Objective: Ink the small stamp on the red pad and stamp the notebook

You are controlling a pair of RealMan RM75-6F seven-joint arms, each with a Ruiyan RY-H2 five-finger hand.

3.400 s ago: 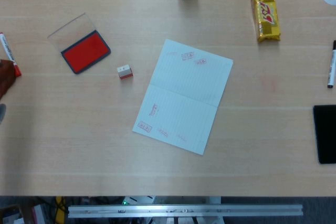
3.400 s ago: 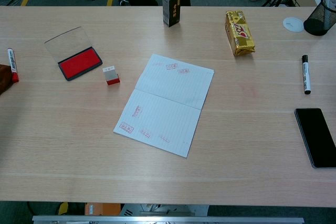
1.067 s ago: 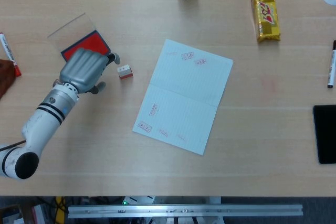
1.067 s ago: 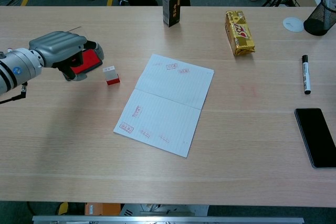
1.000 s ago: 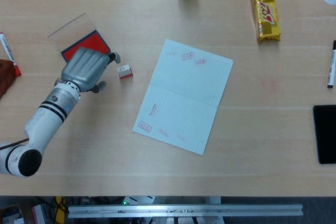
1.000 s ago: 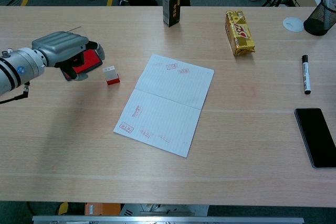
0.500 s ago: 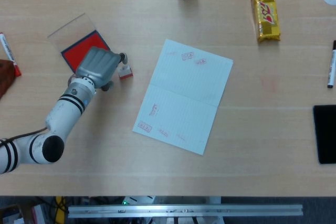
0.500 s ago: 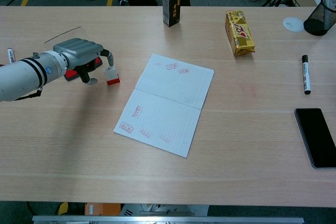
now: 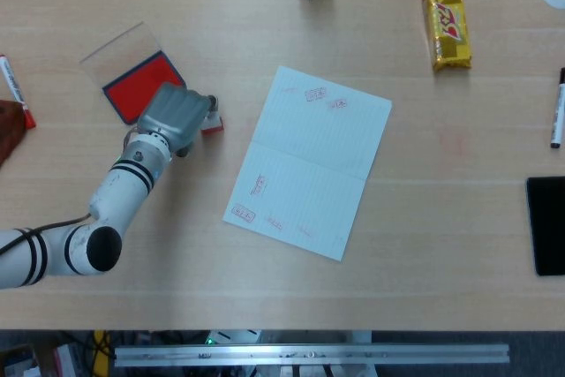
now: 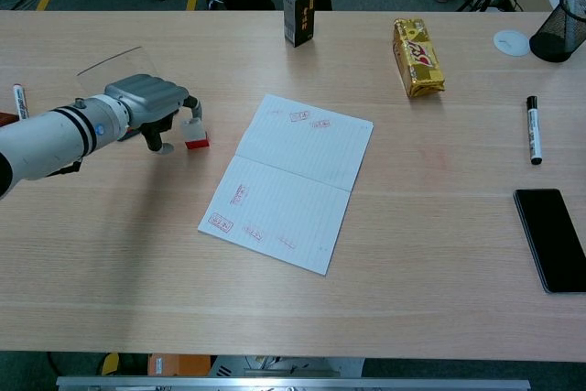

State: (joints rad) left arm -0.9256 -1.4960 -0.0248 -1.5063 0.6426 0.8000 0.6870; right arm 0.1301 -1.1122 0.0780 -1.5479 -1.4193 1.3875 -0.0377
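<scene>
Small stamp [image 10: 194, 133] sits on our pale wooden table [image 10: 439, 226] between red pad [image 9: 139, 86] and notebook [image 10: 287, 180]; our left hand [image 10: 151, 103] touches it, fingers curled, grip uncertain.

Grey left hand [image 9: 174, 114]; white arm [image 9: 106, 205], black bands.

Even overhead lighting, soft shadows cast; head view slightly blurred, chest view sharper w/ no glare seen.
</scene>
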